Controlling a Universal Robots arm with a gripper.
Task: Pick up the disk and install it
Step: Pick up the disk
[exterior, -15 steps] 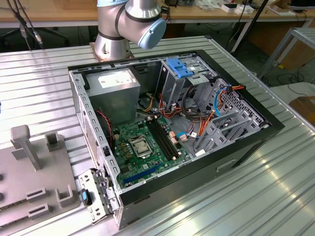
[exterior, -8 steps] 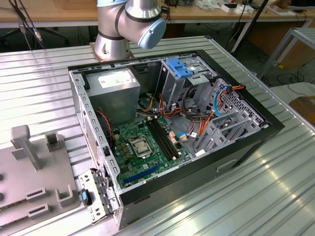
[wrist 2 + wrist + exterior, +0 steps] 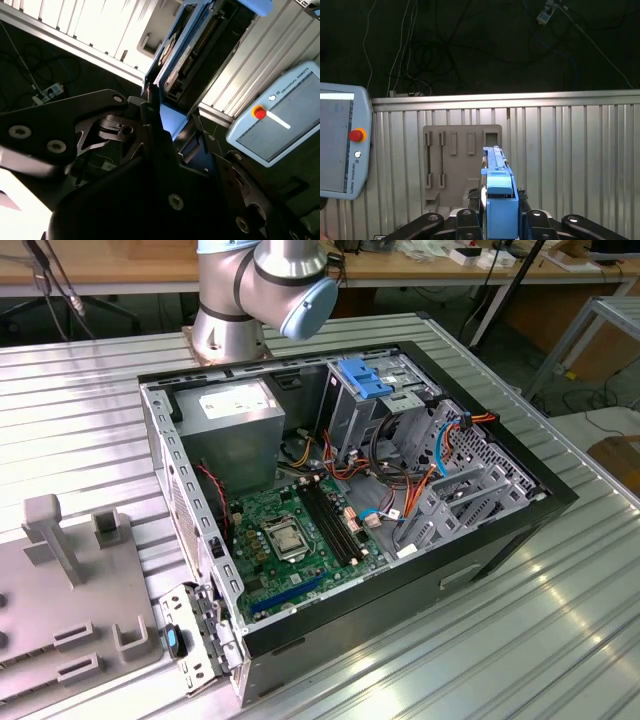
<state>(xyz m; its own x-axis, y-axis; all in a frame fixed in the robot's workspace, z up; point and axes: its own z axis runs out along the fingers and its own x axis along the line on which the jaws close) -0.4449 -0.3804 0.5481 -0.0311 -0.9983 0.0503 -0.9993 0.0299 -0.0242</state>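
Over the ribbed counter (image 3: 570, 150), the fingers (image 3: 525, 207) were clamped on the blue-railed disk (image 3: 496, 170), so pickup looked done, while fitting it into the open computer case (image 3: 420, 605), drive cage (image 3: 365, 380) at its one o'clock in the exterior view, was left.

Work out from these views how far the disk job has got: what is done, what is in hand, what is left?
Done: the disk is picked up, held above the grey holder plate on the ribbed table.
In hand: the gripper clamps it edge-up between its fingers.
Left: installing it. The disk hangs over the plate, not inside the open computer case.
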